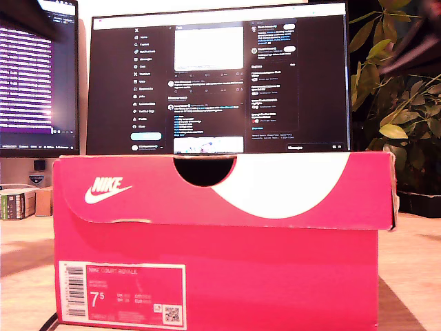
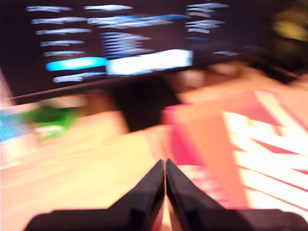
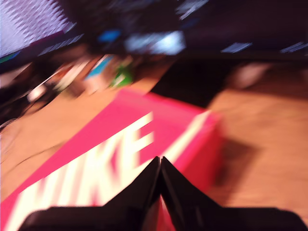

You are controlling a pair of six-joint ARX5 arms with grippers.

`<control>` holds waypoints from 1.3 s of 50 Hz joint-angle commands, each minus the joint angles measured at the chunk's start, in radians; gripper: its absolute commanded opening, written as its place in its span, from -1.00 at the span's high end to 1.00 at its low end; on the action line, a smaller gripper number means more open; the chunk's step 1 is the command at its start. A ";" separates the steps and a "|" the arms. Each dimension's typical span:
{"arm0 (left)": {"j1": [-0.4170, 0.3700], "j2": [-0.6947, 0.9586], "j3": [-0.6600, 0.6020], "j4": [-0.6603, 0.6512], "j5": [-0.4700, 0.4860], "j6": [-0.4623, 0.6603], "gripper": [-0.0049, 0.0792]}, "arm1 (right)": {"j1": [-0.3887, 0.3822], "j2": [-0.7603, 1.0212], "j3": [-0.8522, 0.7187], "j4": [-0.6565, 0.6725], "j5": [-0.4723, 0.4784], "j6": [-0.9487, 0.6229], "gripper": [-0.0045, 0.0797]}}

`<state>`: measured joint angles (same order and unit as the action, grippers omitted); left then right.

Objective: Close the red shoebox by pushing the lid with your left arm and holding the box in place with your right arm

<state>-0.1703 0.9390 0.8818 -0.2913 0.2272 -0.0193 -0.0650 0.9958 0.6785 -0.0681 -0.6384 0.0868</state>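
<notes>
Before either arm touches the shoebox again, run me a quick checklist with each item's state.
1. Lid down on the red Nike shoebox: ok in the exterior view; the front flap hangs over the box front.
2. Lid fully seated at the back: cannot tell, the front alone shows.
3. My first tool shut: ok, its fingers meet, above the desk beside the box.
4. My second tool shut: ok, its fingers meet, over the lettered lid top.
5. Either tool touching the box: no, the exterior view shows both clear of it.
6. Box clear of the monitor behind: cannot tell from this low angle.
</notes>
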 commanded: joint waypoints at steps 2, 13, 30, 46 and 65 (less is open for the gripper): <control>0.039 -0.016 -0.010 0.007 -0.001 0.012 0.93 | -0.009 -0.006 -0.019 -0.003 0.004 0.038 0.92; 0.130 -0.068 -0.010 -0.026 0.000 0.012 0.93 | -0.081 -0.017 -0.007 0.012 0.065 0.035 0.92; 0.164 -0.117 -0.026 -0.053 -0.060 0.042 0.93 | -0.069 -0.156 -0.007 -0.006 0.304 -0.045 0.92; 0.161 -0.304 -0.222 0.019 -0.080 0.016 0.93 | 0.019 -0.306 -0.011 -0.076 0.420 -0.122 0.92; 0.137 -0.446 -0.323 0.160 -0.138 0.008 0.93 | 0.070 -0.513 -0.206 0.102 0.490 -0.167 0.92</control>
<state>-0.0216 0.5014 0.6086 -0.1543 0.0975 -0.0048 -0.0013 0.5060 0.5034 0.0040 -0.1593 -0.0628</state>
